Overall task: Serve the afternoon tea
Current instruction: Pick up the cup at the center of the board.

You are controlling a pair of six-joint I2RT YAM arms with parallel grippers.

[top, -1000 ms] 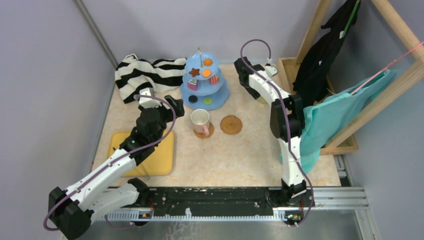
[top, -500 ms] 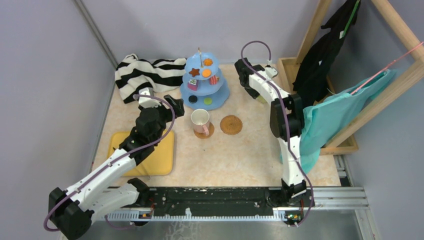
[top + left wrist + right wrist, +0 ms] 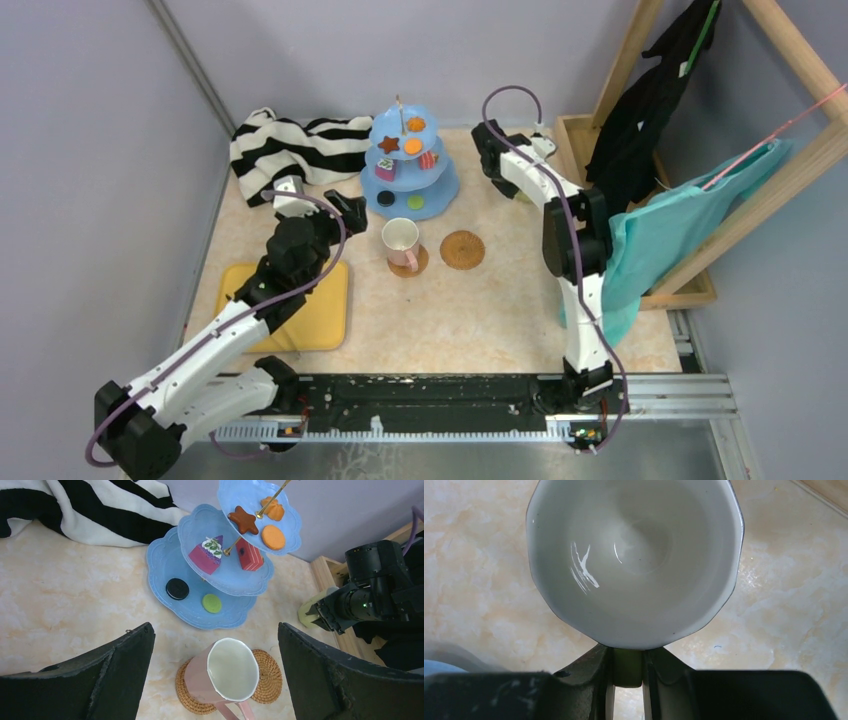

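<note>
The light-blue three-tier stand (image 3: 447,190) stands at the back centre, and also shows in the left wrist view (image 3: 165,565). It holds toy cookies and cake slices (image 3: 207,555) on all its tiers. The pink cup (image 3: 400,240) stands upright on a cork coaster (image 3: 267,672). A second cork coaster (image 3: 462,249) lies bare to its right. My left gripper (image 3: 320,203) is open and empty, just left of the pink cup (image 3: 225,672). My right gripper (image 3: 628,655) is shut on the handle of the yellow-green cup (image 3: 634,555), right of the stand (image 3: 315,611).
A black-and-white striped cloth (image 3: 290,145) lies at the back left. A yellow tray (image 3: 320,310) lies under my left arm. A wooden frame hung with black and teal cloths (image 3: 680,220) stands on the right, with a wooden box (image 3: 575,130) at its foot.
My left gripper has drawn slightly left and back, still open. My right gripper has barely shifted and has just closed on the cup handle.
</note>
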